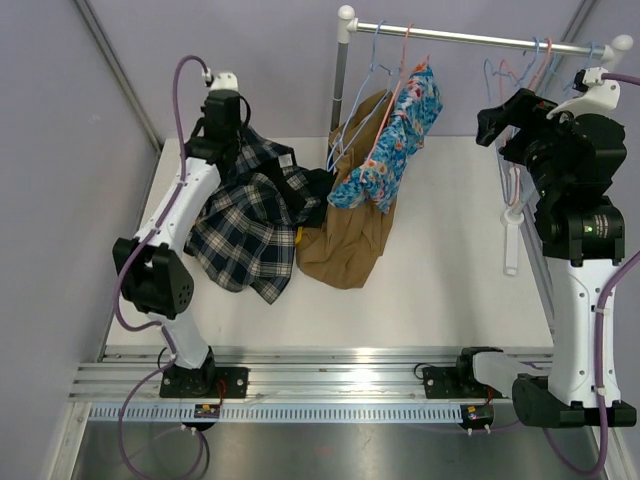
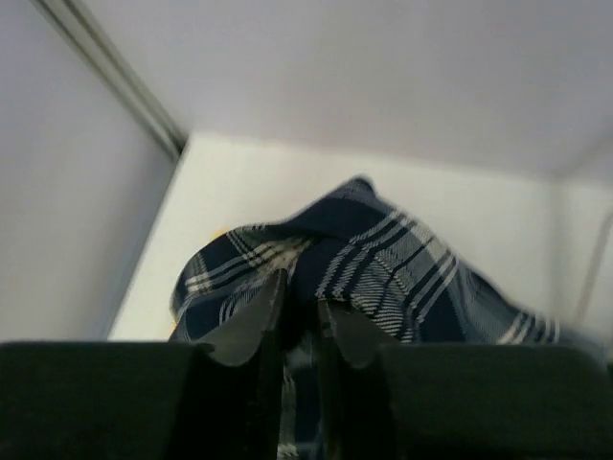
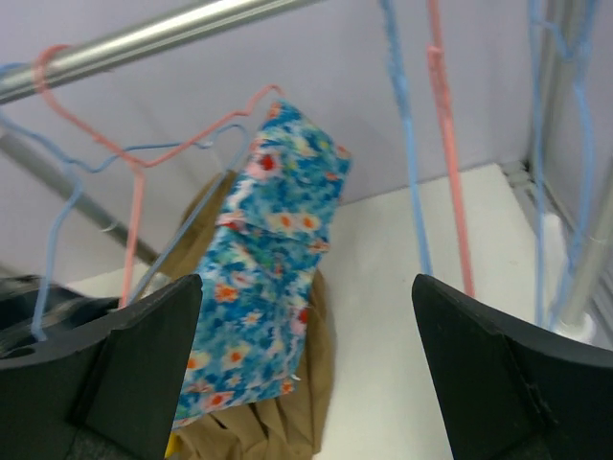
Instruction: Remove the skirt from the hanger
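Right tool (image 3: 306,297) spread, lining up on skirt (image 1: 345,250).
Left tool (image 2: 301,289) pinching tartan garment (image 1: 245,235); right tool aiming for tan cloth below floral garment (image 1: 395,150), clearing hanger (image 3: 192,213).

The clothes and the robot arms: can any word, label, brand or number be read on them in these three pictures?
No text can be read in any view.
The tartan garment, the floral garment and the skirt: no writing shows.
A pale patch on the tartan garment, perhaps a tag: too small to read.
The small boards at the arms' bases: too small to read.
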